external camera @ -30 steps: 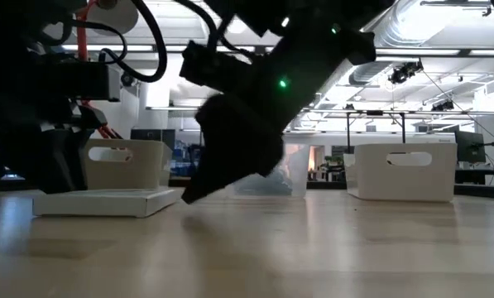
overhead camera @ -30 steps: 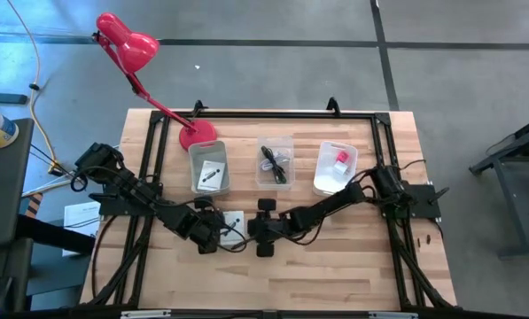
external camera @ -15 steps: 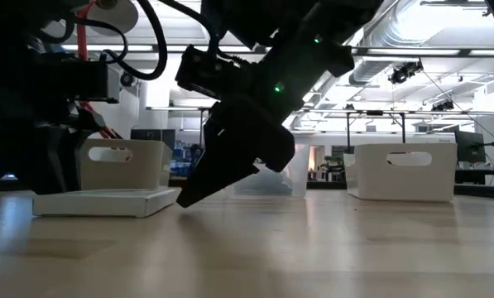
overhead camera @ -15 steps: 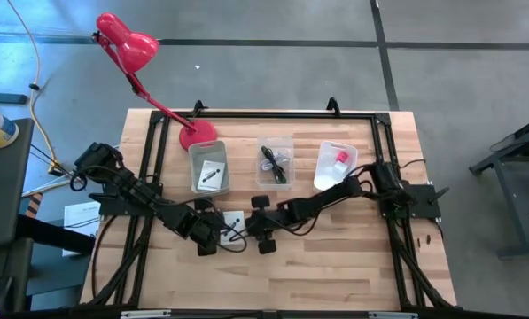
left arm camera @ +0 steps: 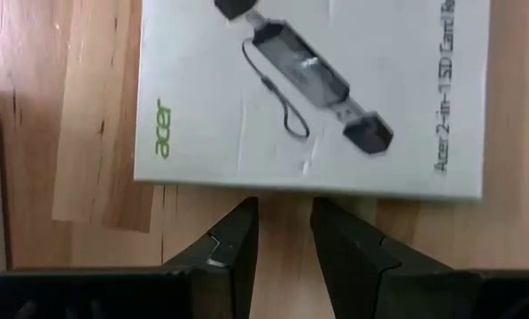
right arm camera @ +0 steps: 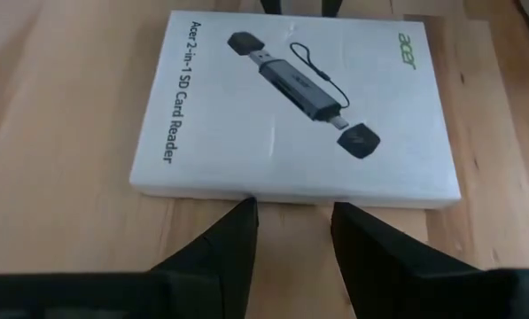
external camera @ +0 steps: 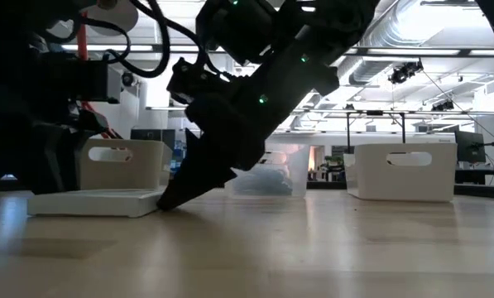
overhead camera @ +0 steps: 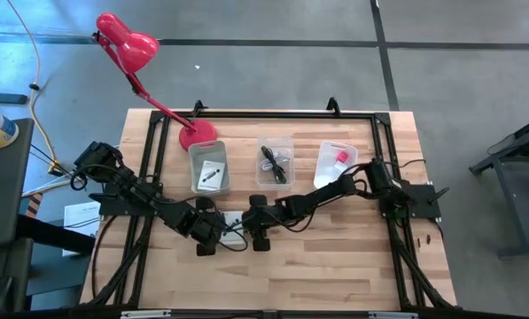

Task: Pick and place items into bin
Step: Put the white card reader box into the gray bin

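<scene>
A flat white box printed "acer 2-in-1 SD Card Reader" (overhead camera: 234, 219) (right arm camera: 291, 106) (left arm camera: 317, 89) lies on its broad face on the table, between my two grippers. My right gripper (overhead camera: 247, 225) (right arm camera: 292, 211) is open, slanting down with its tips at the box's right edge (external camera: 165, 203). My left gripper (overhead camera: 221, 229) (left arm camera: 283, 208) is open with a narrow gap, its tips at the opposite edge. One white card lies in the grey bin (overhead camera: 208, 170), a black cable in the clear bin (overhead camera: 276, 162), a pink cube in the white bin (overhead camera: 335, 165). My left gripper points steeply down with its fingertips (left arm camera: 245, 213) right at the box's long edge (left arm camera: 282, 188); I cannot tell whether they touch it. My right gripper comes slanting down from the table's right, its fingertips (right arm camera: 244, 213) at the box's opposite edge (right arm camera: 291, 197); I cannot tell whether they touch.
The three bins stand in a row toward the table's far edge. A red desk lamp (overhead camera: 127, 44) stands on its base (overhead camera: 198, 135) at the far left. A black frame (overhead camera: 273, 115) runs round the table. Bare wood lies along the near edge.
My right gripper has moved toward the table's left and down, from beside the box's right end until its tips reach the table at the box's edge. My left gripper has kept still.
</scene>
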Controlling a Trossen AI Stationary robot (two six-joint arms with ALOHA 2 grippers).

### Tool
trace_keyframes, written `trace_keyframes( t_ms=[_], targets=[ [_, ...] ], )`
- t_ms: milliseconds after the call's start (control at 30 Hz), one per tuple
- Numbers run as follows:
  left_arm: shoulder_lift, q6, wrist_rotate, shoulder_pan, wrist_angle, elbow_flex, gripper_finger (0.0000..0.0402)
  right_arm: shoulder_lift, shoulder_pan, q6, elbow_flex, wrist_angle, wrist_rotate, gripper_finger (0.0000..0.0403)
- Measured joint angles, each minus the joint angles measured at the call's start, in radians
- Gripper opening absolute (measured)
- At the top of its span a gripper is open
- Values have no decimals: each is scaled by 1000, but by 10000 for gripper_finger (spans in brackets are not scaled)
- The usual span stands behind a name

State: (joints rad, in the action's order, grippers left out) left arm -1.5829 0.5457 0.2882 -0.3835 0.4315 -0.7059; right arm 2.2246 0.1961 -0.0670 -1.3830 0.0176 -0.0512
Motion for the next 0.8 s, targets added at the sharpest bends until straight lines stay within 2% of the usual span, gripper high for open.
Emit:
trace_keyframes(
  t_ms=[200, 300, 400, 500, 700, 800],
  targets=[
    [21, 45, -106, 21, 40, -1, 101, 4, 1, -4, 1, 36, 3, 142],
    [67, 123, -190, 19, 172, 3, 101, 6, 1, 1, 2, 57, 5, 142],
    [126, 256, -212, 16, 282, 3, 101, 7, 1, 5, 2, 63, 4, 142],
    [190, 370, -182, 19, 338, 3, 101, 7, 1, 7, 3, 64, -1, 142],
    [297, 548, -51, 18, 289, 3, 101, 8, 1, 23, 3, 69, -8, 142],
    [306, 626, -15, 17, 287, 2, 101, 8, 1, 27, 3, 70, -17, 142]
  ],
)
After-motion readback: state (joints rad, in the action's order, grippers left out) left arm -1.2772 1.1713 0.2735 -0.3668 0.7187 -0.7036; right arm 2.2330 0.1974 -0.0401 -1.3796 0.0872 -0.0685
